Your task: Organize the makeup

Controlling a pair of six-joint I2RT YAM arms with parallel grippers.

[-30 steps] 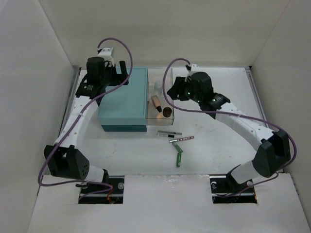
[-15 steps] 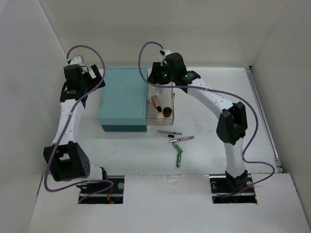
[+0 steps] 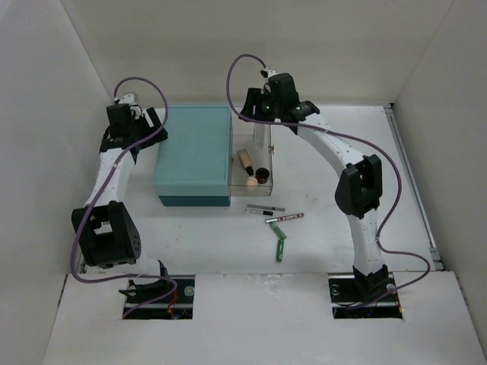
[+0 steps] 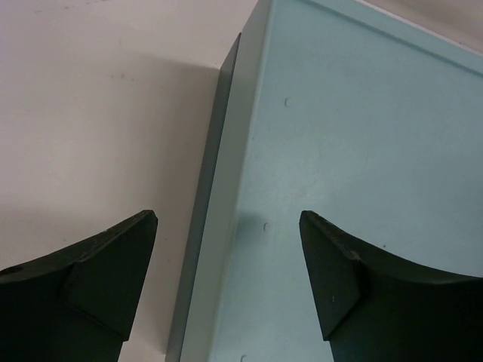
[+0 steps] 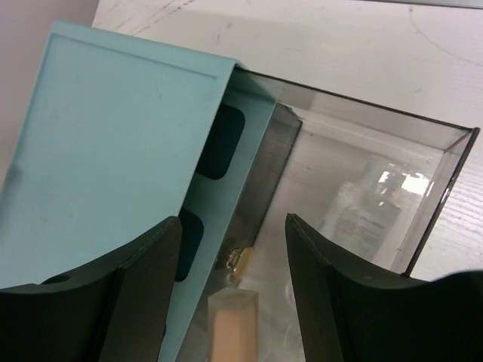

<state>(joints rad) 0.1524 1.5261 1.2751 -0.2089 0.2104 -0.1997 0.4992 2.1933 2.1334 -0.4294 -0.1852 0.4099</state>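
Top external: L gripper (image 3: pixel 156 124) at far-left corner of worktop (image 3: pixel 335 228), jaws apart, straddling left edge of teal box (image 3: pixel 194 152). R gripper (image 3: pixel 253 114) at far edge over clear tray (image 3: pixel 270 163), jaws apart, empty. Tray touching box's right side. In tray: tan tube (image 3: pixel 245 161), clear packet (image 5: pixel 362 204). Loose mid-worktop, toward near edge: grey pencil (image 3: pixel 265 208), pink pencil (image 3: pixel 284 218), green stick (image 3: pixel 280 247).

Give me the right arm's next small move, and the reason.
Probably lower the right gripper to the clear packet and close on it. It hangs open and empty over the clear drawer's far end, where the packet lies.
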